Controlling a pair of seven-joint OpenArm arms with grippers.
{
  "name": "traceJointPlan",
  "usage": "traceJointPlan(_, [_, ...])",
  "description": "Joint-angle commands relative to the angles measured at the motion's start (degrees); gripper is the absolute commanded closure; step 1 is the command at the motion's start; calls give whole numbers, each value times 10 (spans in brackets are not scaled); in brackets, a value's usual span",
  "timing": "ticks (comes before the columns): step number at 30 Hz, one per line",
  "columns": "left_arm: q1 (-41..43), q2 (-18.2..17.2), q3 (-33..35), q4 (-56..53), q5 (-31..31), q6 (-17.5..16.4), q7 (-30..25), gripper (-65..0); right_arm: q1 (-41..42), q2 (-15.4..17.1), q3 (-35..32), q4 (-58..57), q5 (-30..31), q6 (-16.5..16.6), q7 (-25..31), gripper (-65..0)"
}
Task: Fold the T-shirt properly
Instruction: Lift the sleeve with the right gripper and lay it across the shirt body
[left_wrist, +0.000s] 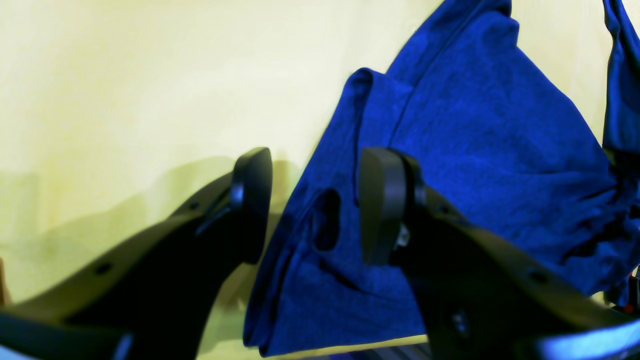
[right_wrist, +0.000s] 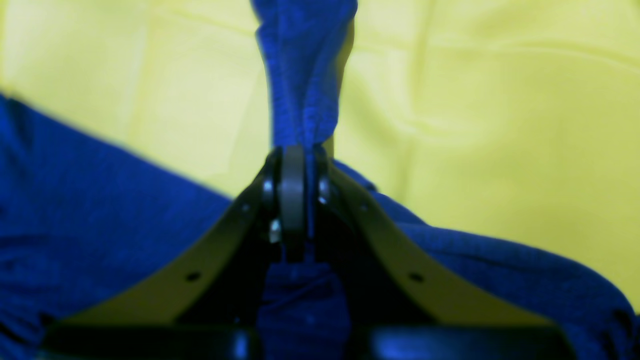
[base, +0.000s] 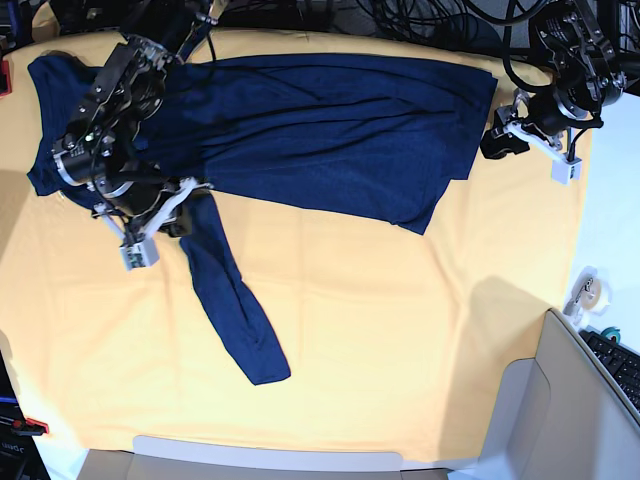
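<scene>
Shirt: the dark navy-blue long-sleeved knit T-shirt (base: 330, 130) lies spread across the far half of the yellow-orange clothed counter (base: 400, 340), one sleeve trailing nearward at left.
Right claw (right_wrist: 295, 150): clamped tight on a bunched fold of sleeve.
Left claw (left_wrist: 315, 200): jaws wide apart, holding nothing, at the shirt's right edge.
Wrist views only: knit texture, edge folds.

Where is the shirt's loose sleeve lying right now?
In the base view the sleeve trails toward the near edge of the yellow-orange cloth, left of centre, running down from the right gripper, which is shut on the T-shirt.
</scene>
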Motion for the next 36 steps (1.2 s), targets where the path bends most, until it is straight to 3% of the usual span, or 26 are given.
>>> traceJointPlan(1, [-3,-9,-2,10,-7,-3,-7,-277,2,-2,-19,19,14,3,9,0])
traceJointPlan(12, [-3,-9,-5,10,-7,-3,-7,-277,-66,-25,-136,28,14,3,9,0])
traceJointPlan(23, [-5,-9,-3,10,-7,-3,-8,-277,-112,-11,-159,66,17,3,9,0])
traceJointPlan(29, [-6,-9,-2,10,-7,-3,-8,-277,-118,32,-154,69,110,3,9,0])
traceJointPlan(36, [-7,-9,-2,10,-7,-3,-8,-277,-108,49,-154,70,198,3,14,0])
